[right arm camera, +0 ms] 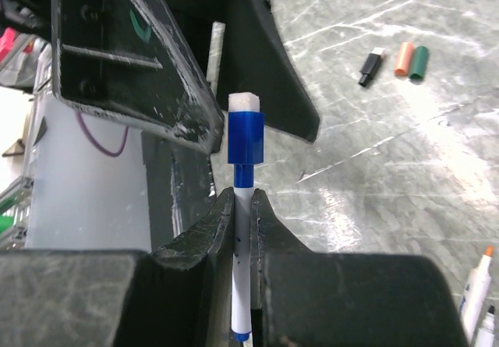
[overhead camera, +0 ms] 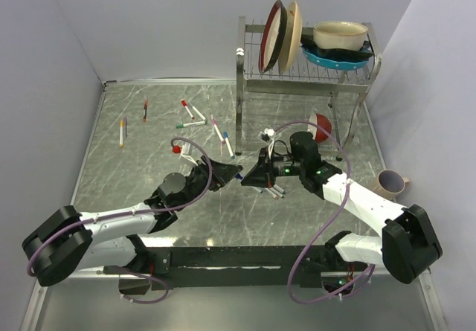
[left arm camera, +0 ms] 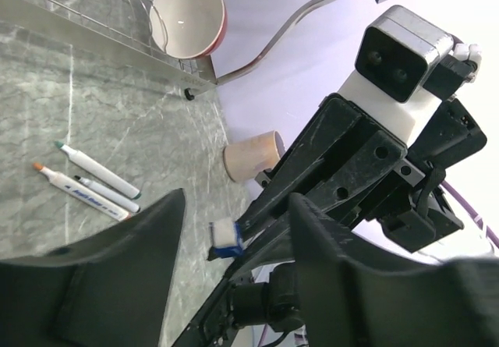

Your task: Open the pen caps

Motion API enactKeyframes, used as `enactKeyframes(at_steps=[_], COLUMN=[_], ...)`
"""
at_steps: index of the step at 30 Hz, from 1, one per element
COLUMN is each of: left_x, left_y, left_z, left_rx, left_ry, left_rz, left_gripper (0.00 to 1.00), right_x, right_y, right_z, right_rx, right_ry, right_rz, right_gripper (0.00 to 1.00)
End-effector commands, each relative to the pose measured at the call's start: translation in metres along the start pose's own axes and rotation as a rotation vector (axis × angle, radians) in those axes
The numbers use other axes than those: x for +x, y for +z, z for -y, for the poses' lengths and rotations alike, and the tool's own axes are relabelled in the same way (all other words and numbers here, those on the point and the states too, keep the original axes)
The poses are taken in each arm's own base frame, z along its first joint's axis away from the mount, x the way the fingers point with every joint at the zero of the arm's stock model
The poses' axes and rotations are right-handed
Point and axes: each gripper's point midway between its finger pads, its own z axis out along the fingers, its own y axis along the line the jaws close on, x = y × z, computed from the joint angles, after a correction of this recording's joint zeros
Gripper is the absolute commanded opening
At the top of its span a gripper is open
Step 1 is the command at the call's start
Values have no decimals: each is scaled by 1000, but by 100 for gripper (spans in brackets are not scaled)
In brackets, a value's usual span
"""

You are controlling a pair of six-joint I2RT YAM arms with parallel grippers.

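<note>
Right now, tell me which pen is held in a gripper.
The blue-capped pen: it is clamped between the right gripper's fingers, while the other pens lie loose on the table.

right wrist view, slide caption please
Right hand grips a white pen, its blue cap between open fingers of the left hand
</note>
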Motion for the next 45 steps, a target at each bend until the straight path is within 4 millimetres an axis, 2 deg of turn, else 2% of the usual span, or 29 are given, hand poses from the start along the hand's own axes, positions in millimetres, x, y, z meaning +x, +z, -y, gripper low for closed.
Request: enactKeyframes(at_steps=[1, 4, 6, 7, 8, 11, 12, 13, 15, 16, 17, 18, 19, 21, 24, 26, 27, 28, 29, 31, 33, 35, 45], left_x=[-6, 1, 4, 5, 4, -8, -19, -35, -60, -78, -87, -105, -112, -130, -140, -134, -133, -130, -123, -115, -105, -94, -79], left_y=[14, 18, 19, 19, 19, 15, 9, 6, -10, -17, -23, -32, -38, -51, -61, -64, -66, -68, -74, -79, -84, -91, -93], left_z=[25, 25, 24, 24, 24, 13, 11, 1, -8, -13, -13, -7, -11, -14, -28, -45, -58, -69, -87, -110, -130, -147, -182], left_rx=[65, 70, 70, 71, 70, 2, -30, -91, -186, -226, -235, -227, -248, -265, -305, -368, -424, -466, -539, -618, -671, -709, -783], left_ry=[-24, -29, -33, -31, -30, -10, 1, 8, 14, 19, 24, 18, 23, 16, 23, 41, 50, 51, 48, 34, 20, 11, -20], left_rz=[28, -3, -18, -21, -18, 39, 70, 143, 234, 318, 348, 405, 428, 495, 514, 466, 451, 431, 398, 362, 330, 305, 258], left_gripper=[54, 50, 39, 31, 3, 1, 1, 1, 1, 1, 1, 1, 1, 1, 1, 1, 1, 1, 1, 1, 1, 1, 8], right_x=[-11, -12, -13, -12, -11, -5, -6, 7, 11, 26, 25, 27, 34, 36, 40, 37, 36, 46, 45, 57, 60, 65, 84], right_y=[0, 0, 0, 0, 0, 1, 1, 3, 6, 8, 11, 12, 13, 16, 15, 10, 5, -3, -9, -27, -41, -45, -47], right_z=[11, 13, 15, 15, 17, 22, 22, 22, 22, 23, 23, 25, 31, 32, 38, 58, 68, 77, 88, 108, 122, 131, 160], right_rx=[59, 69, 79, 82, 92, 98, 89, 81, 58, 52, 47, 54, 76, 78, 112, 216, 248, 279, 317, 361, 396, 420, 519], right_ry=[-1, -5, -9, -9, -10, -21, -70, -64, -146, -116, -131, -134, -119, -122, -142, -185, -249, -243, -254, -223, -189, -162, -79], right_rz=[36, 40, 43, 40, 38, 7, -4, -64, -119, -182, -199, -218, -242, -257, -276, -300, -322, -375, -391, -463, -504, -527, -594], right_gripper=[0, 0, 0, 0, 0, 0, 0, 0, 0, 0, 0, 0, 0, 0, 0, 0, 0, 0, 0, 0, 0, 0, 0])
